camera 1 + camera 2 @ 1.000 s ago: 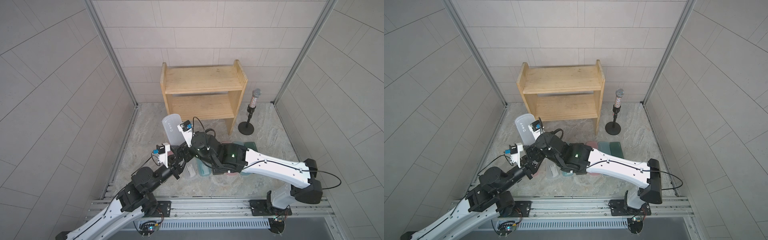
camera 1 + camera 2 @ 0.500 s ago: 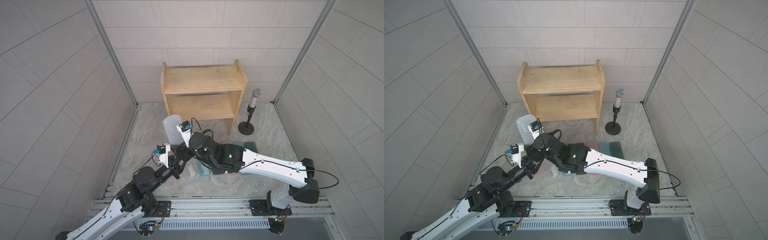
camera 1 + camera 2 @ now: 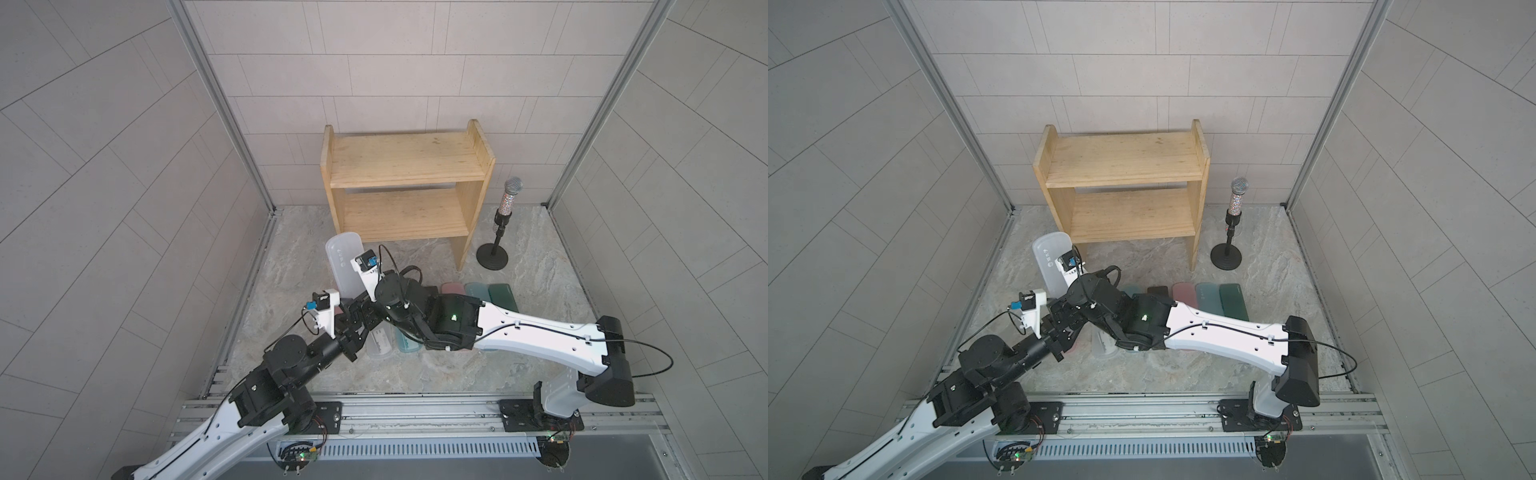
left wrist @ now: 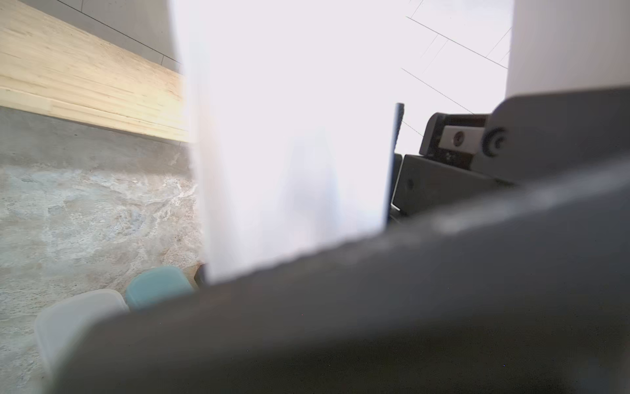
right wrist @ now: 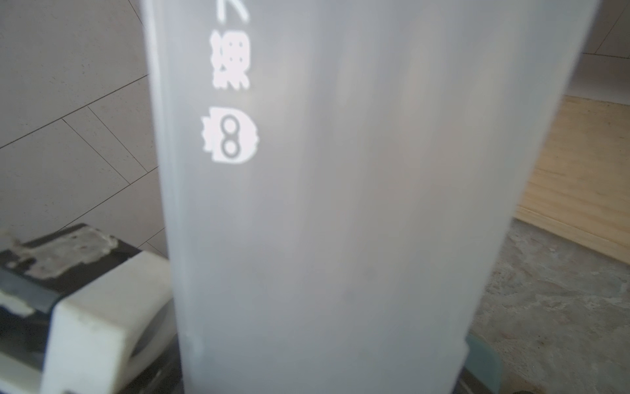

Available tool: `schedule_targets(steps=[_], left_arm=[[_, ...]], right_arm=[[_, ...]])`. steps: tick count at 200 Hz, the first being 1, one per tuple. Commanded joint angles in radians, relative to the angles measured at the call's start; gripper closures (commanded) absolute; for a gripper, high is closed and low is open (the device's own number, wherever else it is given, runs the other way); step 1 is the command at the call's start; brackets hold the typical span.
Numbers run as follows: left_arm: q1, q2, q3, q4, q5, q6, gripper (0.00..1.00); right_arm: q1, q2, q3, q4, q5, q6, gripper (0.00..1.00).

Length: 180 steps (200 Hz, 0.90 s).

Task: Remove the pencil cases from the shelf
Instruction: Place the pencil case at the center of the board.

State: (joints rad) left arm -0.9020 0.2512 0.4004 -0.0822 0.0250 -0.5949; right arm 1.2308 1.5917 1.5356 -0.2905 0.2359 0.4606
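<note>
in a top view, clamping frosted white case (image 3: 341,262) low with left gripper (image 3: 353,328), upright, off the shelf (image 3: 405,164) near its corner (staged for handover, probably); cannot tell grip of right gripper (image 3: 365,305).

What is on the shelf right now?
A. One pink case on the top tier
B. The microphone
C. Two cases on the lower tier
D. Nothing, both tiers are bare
D: in both top views the two tiers of the shelf show only bare wood, and a frosted case is held upright off the floor in front of it.
</note>
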Motion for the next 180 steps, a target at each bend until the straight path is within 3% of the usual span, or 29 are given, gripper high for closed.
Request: schedule_targets(steps=[1, 17, 29, 37, 48, 65, 95, 129, 156, 180], left_arm=[[-0.005, -0.021, 0.028, 0.061, 0.010, 0.006, 0.96], [-0.005, -0.026, 0.024, 0.059, 0.010, 0.003, 0.94], [-0.005, -0.034, 0.019, 0.054, 0.008, -0.002, 0.84], [-0.005, -0.041, 0.017, 0.045, 0.003, -0.003, 0.74], [-0.005, -0.050, 0.018, 0.026, -0.008, -0.002, 0.53], [-0.005, -0.066, 0.021, -0.005, -0.033, 0.006, 0.39], [-0.005, -0.136, -0.006, -0.108, -0.141, 0.018, 0.01], [-0.005, -0.247, 0.020, -0.272, -0.317, 0.050, 0.00], [-0.005, -0.217, 0.162, -0.430, -0.484, 0.106, 0.00], [-0.005, -0.189, 0.268, -0.443, -0.602, 0.205, 0.00]], right_arm=[[-0.007, -0.007, -0.009, -0.011, 0.040, -0.002, 0.13], [-0.007, -0.010, -0.008, -0.012, 0.039, 0.000, 0.21], [-0.007, -0.013, -0.012, -0.015, 0.039, 0.001, 0.26], [-0.008, -0.018, -0.016, -0.017, 0.041, 0.001, 0.30], [-0.008, -0.023, -0.025, -0.017, 0.045, 0.005, 0.33], [-0.019, -0.034, -0.036, -0.015, 0.043, 0.017, 0.35], [-0.033, -0.063, -0.034, -0.016, 0.034, 0.033, 0.40], [-0.060, -0.126, -0.031, -0.077, 0.039, 0.033, 0.38], [-0.116, -0.212, -0.173, -0.075, 0.023, 0.110, 0.37], [-0.128, -0.204, -0.247, -0.036, -0.001, 0.157, 0.37]])
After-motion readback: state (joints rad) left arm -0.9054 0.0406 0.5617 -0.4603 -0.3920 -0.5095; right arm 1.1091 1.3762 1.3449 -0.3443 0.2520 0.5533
